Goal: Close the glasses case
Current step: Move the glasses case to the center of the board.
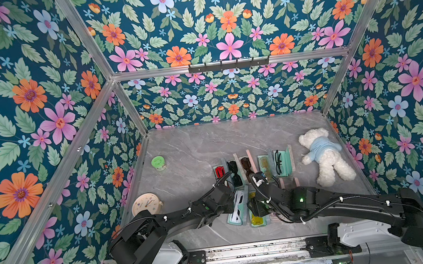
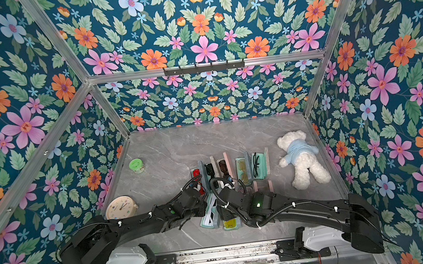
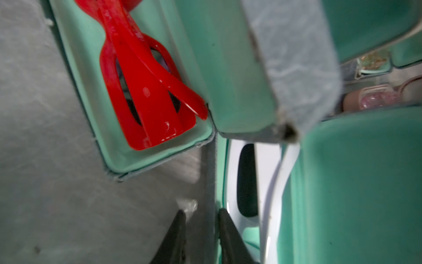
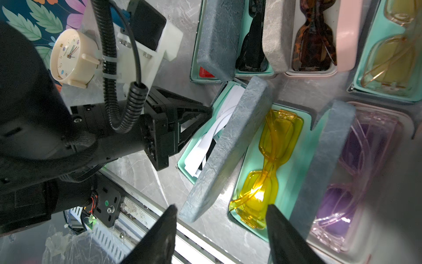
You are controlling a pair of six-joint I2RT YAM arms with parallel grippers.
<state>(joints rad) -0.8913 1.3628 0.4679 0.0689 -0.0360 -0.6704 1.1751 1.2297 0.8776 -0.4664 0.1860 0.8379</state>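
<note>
A glasses case (image 4: 185, 165) with mint lining and grey cover holds white glasses (image 4: 219, 123) at the front of the table, also seen in a top view (image 1: 236, 208). Its grey lid (image 4: 226, 146) stands half raised, tilted over the tray. My left gripper (image 3: 201, 212) straddles the tray's grey rim, one finger (image 3: 225, 219) inside on the lining and the other on the table side, jaws narrowly open. My right gripper (image 4: 221, 207) is open above the yellow glasses' case, holding nothing.
Several other open cases lie close by: yellow glasses (image 4: 269, 160), purple glasses (image 4: 365, 171), red glasses (image 3: 146, 91), and a back row (image 1: 252, 166). A teddy bear (image 1: 324, 157) lies to the right. A clock (image 1: 146, 203) and a green jar (image 1: 158, 162) stand on the left.
</note>
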